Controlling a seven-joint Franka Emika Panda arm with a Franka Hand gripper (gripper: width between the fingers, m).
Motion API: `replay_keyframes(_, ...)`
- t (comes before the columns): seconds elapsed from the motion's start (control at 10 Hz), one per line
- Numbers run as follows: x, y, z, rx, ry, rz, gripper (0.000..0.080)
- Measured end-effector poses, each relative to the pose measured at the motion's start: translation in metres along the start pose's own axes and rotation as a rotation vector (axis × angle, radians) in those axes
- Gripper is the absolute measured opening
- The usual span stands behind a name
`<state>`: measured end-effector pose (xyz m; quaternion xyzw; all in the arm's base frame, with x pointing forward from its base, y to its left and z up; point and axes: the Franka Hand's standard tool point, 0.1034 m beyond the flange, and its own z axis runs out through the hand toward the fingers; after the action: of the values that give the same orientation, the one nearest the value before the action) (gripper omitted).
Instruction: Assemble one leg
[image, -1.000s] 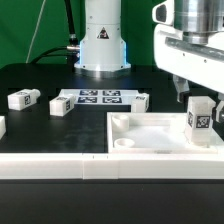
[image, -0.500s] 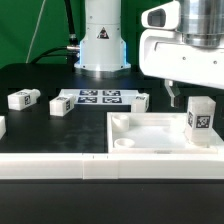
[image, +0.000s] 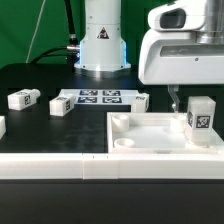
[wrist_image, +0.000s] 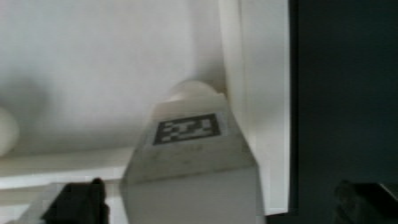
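Leg (image: 200, 117) has been released upright in the tray (image: 152, 131) corner at the exterior view's right; tool (wrist_image: 222, 203), jaws spread and empty, no longer grips it, so placement is judged finished.

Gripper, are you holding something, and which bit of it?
Nothing is held. The gripper is open, its fingers spread clear of the leg, which stands upright on its own in the white tray.

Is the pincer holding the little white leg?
No, the leg stands by itself in the white tray, and the open pincer touches neither side of it.
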<state>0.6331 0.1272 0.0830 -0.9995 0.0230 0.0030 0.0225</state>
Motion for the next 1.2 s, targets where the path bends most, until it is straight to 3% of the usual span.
replay_keyframes(0.2, 0.0002, 0.0006, 0.0, 0.0, 0.0, -0.02, 0.0388)
replay_keyframes(0.3, 0.0007, 0.0037, -0.0001, -0.005, 0.001, -0.021, 0.0388)
replay_keyframes(0.4, 0.001, 0.0053, 0.0002, -0.006, 0.0, -0.018, 0.0295)
replay_keyframes(0.7, 0.0013, 0.0078, 0.0005, 0.001, -0.001, 0.05, 0.0295)
replay_keyframes(0.9, 0.0008, 0.0088, 0.0019, 0.019, -0.008, 0.325, 0.0295)
replay_keyframes(1.2, 0.0007, 0.0102, 0.0024, 0.017, -0.011, 0.669, 0.0295)
